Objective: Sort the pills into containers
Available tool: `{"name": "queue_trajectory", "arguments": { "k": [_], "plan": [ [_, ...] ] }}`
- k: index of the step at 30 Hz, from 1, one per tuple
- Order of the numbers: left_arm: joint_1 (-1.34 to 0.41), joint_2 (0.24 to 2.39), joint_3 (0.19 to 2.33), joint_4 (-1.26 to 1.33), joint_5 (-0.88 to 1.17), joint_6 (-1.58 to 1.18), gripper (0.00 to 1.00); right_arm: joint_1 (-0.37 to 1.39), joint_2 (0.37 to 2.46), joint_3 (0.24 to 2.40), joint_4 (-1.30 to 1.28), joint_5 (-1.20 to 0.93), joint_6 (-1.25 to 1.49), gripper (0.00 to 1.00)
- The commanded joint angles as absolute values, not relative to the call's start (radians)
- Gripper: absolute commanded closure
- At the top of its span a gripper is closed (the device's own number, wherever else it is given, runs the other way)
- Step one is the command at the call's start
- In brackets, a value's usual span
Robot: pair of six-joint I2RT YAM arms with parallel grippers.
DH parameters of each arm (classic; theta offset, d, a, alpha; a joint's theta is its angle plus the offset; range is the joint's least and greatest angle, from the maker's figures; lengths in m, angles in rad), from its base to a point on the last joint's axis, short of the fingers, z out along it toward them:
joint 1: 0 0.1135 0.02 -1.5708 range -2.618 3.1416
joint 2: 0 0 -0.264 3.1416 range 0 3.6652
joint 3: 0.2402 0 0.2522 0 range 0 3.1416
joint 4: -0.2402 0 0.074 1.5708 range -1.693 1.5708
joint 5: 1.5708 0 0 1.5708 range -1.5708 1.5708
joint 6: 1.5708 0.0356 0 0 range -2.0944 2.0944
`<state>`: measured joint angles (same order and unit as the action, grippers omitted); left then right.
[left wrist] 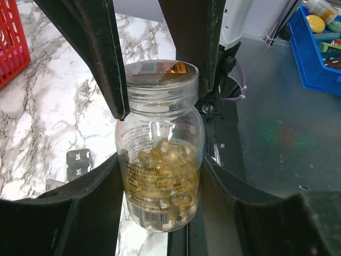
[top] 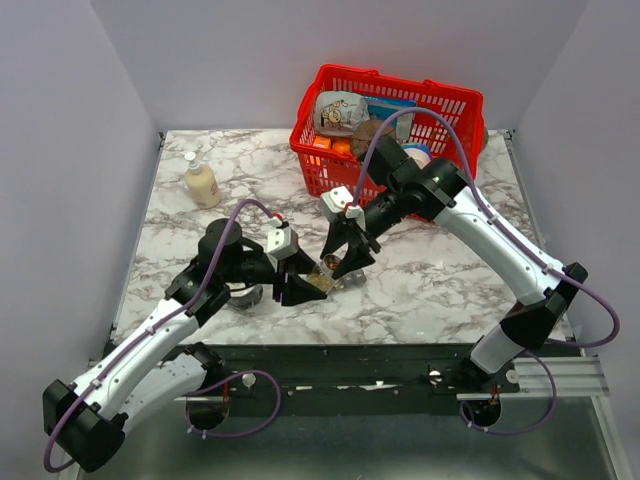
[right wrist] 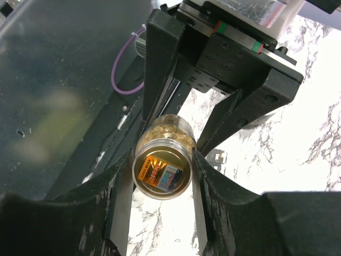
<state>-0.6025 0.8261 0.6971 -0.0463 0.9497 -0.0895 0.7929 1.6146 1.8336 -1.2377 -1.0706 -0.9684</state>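
A small clear bottle [top: 322,278] holding tan-amber pills [left wrist: 160,178] is held between both grippers above the marble table. My left gripper [top: 296,287] is shut on the bottle's lower body [left wrist: 160,133]. My right gripper [top: 347,258] is shut on its clear cap [right wrist: 161,172], one finger on each side; its black fingers [left wrist: 109,58] show at the top of the left wrist view. Grey squares of the pill organiser [left wrist: 77,162] lie on the table below the bottle. In the top view the organiser [top: 244,296] is mostly hidden under the grippers.
A red mesh basket [top: 322,172] full of packages stands at the back right, close behind the right arm. A cream pump bottle [top: 202,183] stands at the back left. The table's dark front rail [top: 400,355] runs along the near edge. A blue bin [left wrist: 314,64] sits off the table.
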Motion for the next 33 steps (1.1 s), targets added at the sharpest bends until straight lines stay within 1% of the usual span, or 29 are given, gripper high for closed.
{"name": "queue_trajectory", "arguments": {
  "k": [1, 6, 12, 15, 16, 18, 19, 20, 23, 24, 27, 30, 33],
  "plan": [
    [-0.592, 0.798, 0.739, -0.026, 0.845, -0.098, 1.00, 0.816, 1.606, 1.796, -1.213, -1.043, -0.905, 0.62],
    [-0.591, 0.749, 0.715, 0.127, 0.764, -0.190, 1.00, 0.825, 1.595, 1.726, -1.134, -1.026, -0.832, 0.58],
    [-0.592, 0.698, 0.658, 0.325, 0.660, -0.279, 1.00, 0.825, 1.571, 1.648, -0.980, -0.985, -0.677, 0.57],
    [-0.591, 0.687, 0.650, 0.353, 0.606, -0.270, 1.00, 0.825, 1.568, 1.615, -0.902, -0.947, -0.560, 0.60],
    [-0.591, 0.686, 0.652, 0.350, 0.556, -0.253, 1.00, 0.825, 1.569, 1.609, -0.878, -0.936, -0.473, 0.64],
    [-0.592, 0.683, 0.652, 0.344, 0.505, -0.232, 1.00, 0.825, 1.574, 1.589, -0.821, -0.917, -0.399, 0.69],
    [-0.591, 0.686, 0.653, 0.341, 0.462, -0.209, 1.00, 0.825, 1.577, 1.583, -0.812, -0.920, -0.340, 0.73],
    [-0.591, 0.687, 0.660, 0.319, 0.447, -0.189, 1.00, 0.825, 1.581, 1.574, -0.790, -0.908, -0.306, 0.75],
    [-0.592, 0.709, 0.690, 0.276, 0.388, -0.131, 1.00, 0.825, 1.598, 1.559, -0.756, -0.858, -0.209, 0.76],
    [-0.592, 0.716, 0.699, 0.275, 0.373, -0.120, 1.00, 0.825, 1.600, 1.540, -0.744, -0.804, -0.180, 0.77],
    [-0.592, 0.732, 0.716, 0.259, 0.313, -0.063, 1.00, 0.825, 1.617, 1.496, -0.692, -0.728, -0.062, 0.80],
    [-0.594, 0.753, 0.733, 0.236, 0.272, -0.010, 1.00, 0.827, 1.628, 1.467, -0.646, -0.695, 0.050, 0.81],
    [-0.594, 0.765, 0.733, 0.219, 0.279, 0.026, 1.00, 0.825, 1.641, 1.462, -0.637, -0.705, 0.074, 0.80]
  ]
}}
